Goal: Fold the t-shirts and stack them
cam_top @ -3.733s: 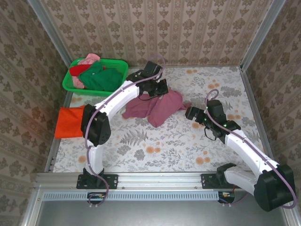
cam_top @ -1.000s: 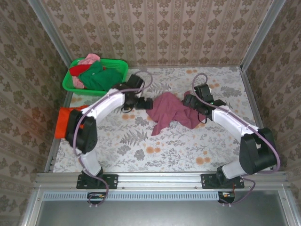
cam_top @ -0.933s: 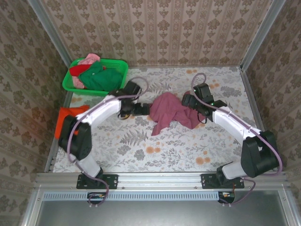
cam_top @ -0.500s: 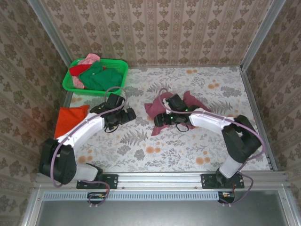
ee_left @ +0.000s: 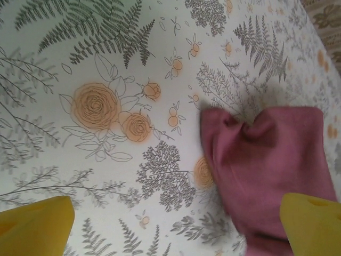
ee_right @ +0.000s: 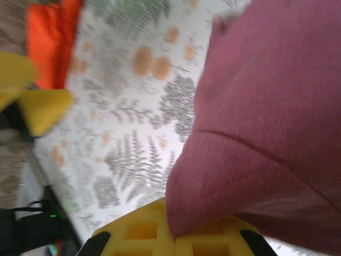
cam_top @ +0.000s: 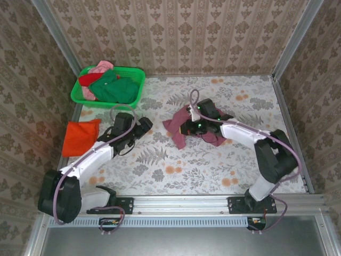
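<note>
A maroon t-shirt (cam_top: 173,126) lies bunched at the middle of the table. My right gripper (cam_top: 186,129) is at its left part, shut on a fold of the cloth. In the right wrist view the yellow fingers (ee_right: 144,234) meet with the maroon t-shirt (ee_right: 266,106) pinched between them. My left gripper (cam_top: 144,126) stands open a short way left of the shirt, holding nothing. In the left wrist view its yellow fingertips (ee_left: 34,218) are spread wide over bare table, with the maroon t-shirt (ee_left: 272,165) to the right. An orange-red t-shirt (cam_top: 80,136) lies folded at the left edge.
A green plastic basket (cam_top: 134,71) at the back left holds green, red and pink shirts. Patterned walls close in the table at the back and both sides. The flowered tabletop (cam_top: 176,170) is bare in front of the shirt.
My right gripper swept across from the shirt's right side to its left and closed on the cloth, bunching it. My left arm drew back to the left, its gripper now open.
</note>
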`<state>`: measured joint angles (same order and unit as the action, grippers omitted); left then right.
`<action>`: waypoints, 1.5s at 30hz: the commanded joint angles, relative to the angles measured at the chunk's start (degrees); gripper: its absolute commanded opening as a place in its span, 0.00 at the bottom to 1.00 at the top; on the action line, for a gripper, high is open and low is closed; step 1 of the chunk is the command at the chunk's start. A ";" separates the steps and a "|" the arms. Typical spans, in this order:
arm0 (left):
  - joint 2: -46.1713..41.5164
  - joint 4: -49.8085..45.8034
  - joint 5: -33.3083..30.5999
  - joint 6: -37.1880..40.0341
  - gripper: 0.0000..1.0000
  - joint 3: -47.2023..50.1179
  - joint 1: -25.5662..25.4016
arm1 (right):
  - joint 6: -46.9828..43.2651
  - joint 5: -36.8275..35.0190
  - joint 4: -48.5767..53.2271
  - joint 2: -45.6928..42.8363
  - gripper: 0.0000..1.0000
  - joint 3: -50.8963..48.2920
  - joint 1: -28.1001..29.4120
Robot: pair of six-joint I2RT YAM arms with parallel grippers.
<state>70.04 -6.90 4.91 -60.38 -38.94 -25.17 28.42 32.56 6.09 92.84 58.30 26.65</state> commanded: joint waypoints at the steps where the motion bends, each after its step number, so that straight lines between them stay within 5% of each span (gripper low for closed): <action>1: 2.38 7.85 -0.64 -6.76 1.00 -1.39 -3.34 | 4.08 5.50 -4.78 -4.04 0.00 -4.13 -3.22; 12: 19.85 5.39 1.70 -10.30 0.99 -12.03 -10.78 | 3.47 2.67 4.33 -8.02 0.00 -13.12 -9.76; 18: 29.99 10.12 5.37 -17.62 0.87 -16.64 -13.23 | 2.83 4.70 4.54 -8.73 0.00 -13.11 -11.02; 21: 35.50 13.20 6.78 -20.25 0.63 -19.93 -13.48 | 2.15 5.71 4.60 -8.98 0.00 -12.96 -11.44; 25: 38.35 9.76 5.84 -19.11 0.01 -24.83 -12.74 | -0.03 9.29 4.65 -9.84 0.00 -12.22 -11.51; 26: 38.20 8.98 5.46 -18.45 0.00 -25.46 -12.06 | -0.64 10.64 4.77 -9.95 0.00 -12.02 -11.46; 31: 35.98 2.08 6.04 -12.40 0.00 -30.69 -5.30 | -6.92 22.70 4.30 -9.05 0.00 -11.02 -10.56; 36: 40.40 -19.44 10.81 3.39 0.00 -50.12 0.62 | -12.33 24.72 9.67 -5.45 0.01 -7.83 -9.21; 37: 42.30 -24.64 11.08 6.62 0.00 -54.62 0.92 | -12.59 23.28 10.53 -4.50 0.10 -7.27 -9.14; 38: 43.86 -28.19 10.88 9.15 0.00 -57.77 1.00 | -12.73 21.57 11.28 -3.76 0.30 -6.84 -9.10; 39: 45.48 -30.85 11.14 11.25 0.08 -60.25 0.78 | -12.94 18.82 12.07 -3.46 0.53 -6.55 -9.08; 40: 46.62 -32.13 11.87 12.39 0.37 -61.58 0.60 | -13.04 16.22 12.20 -3.70 0.68 -6.58 -9.14; 42: 46.76 -32.53 10.68 12.99 0.95 -61.10 -0.28 | -12.38 11.99 11.64 -5.25 0.81 -7.09 -9.38; 45: 43.21 -31.26 4.64 12.14 1.00 -56.33 -2.75 | -10.62 5.77 10.41 -8.67 0.88 -8.52 -9.97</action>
<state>114.17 -31.05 14.09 -52.01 -98.67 -25.12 17.85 45.23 15.09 87.66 50.74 17.21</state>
